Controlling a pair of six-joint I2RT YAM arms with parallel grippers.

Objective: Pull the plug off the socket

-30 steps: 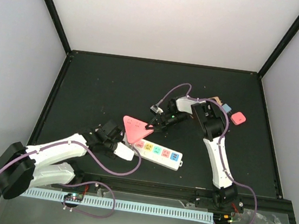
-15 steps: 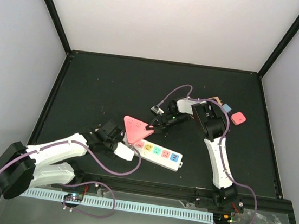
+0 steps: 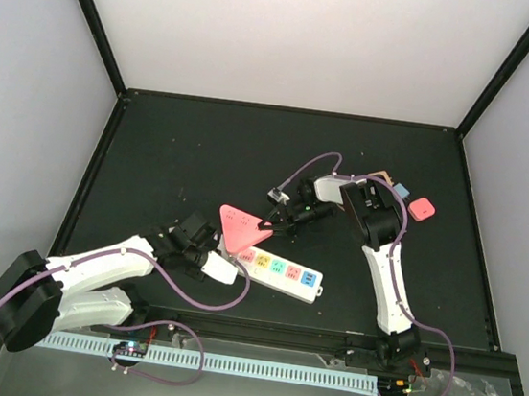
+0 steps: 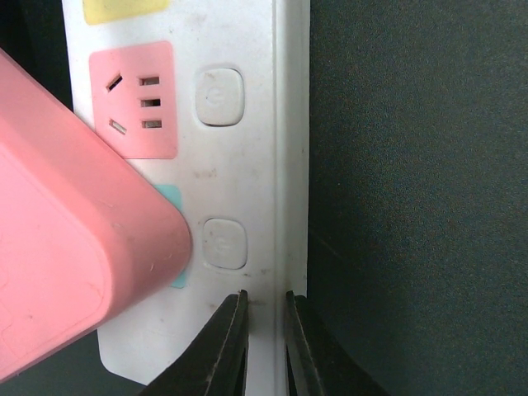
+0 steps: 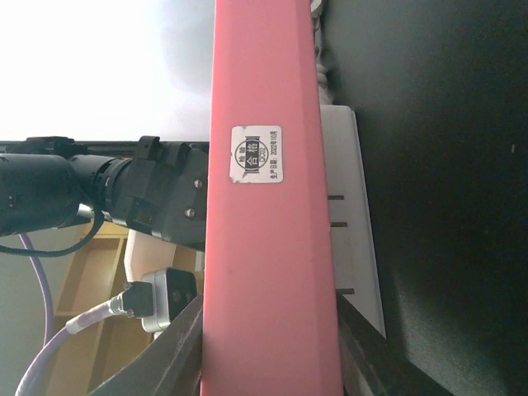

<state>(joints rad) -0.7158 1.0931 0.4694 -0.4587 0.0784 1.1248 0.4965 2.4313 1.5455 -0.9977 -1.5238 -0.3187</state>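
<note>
- Long white rectangular plastic power strip [image 3: 282, 271]: lies flat on the black surface [image 3: 182, 159], near centre. It carries a row of coloured square outlets, with a round-cornered white button [image 4: 219, 96] beside each.
- Pink triangular plastic plug [image 3: 241, 226]: sits over the left end of the power strip. In the left wrist view its rounded corner covers most of a teal outlet [image 4: 175, 239], next to the uncovered pink outlet [image 4: 133, 99]. Whether its pins remain seated cannot be told.
- Right pincer [image 3: 274, 222]: pinches the plug at its right corner, one finger on each flat side. A white sticker [image 5: 256, 154] shows on the plug's edge.
- Left pincer [image 4: 265, 304]: fingers pressed almost together with a narrow slit between them, tips set on the top face of the power strip at its left end, by the rim.
- Small pink square piece [image 3: 422, 209] and pale blue block [image 3: 401, 191]: lie far right, well apart from the power strip.
</note>
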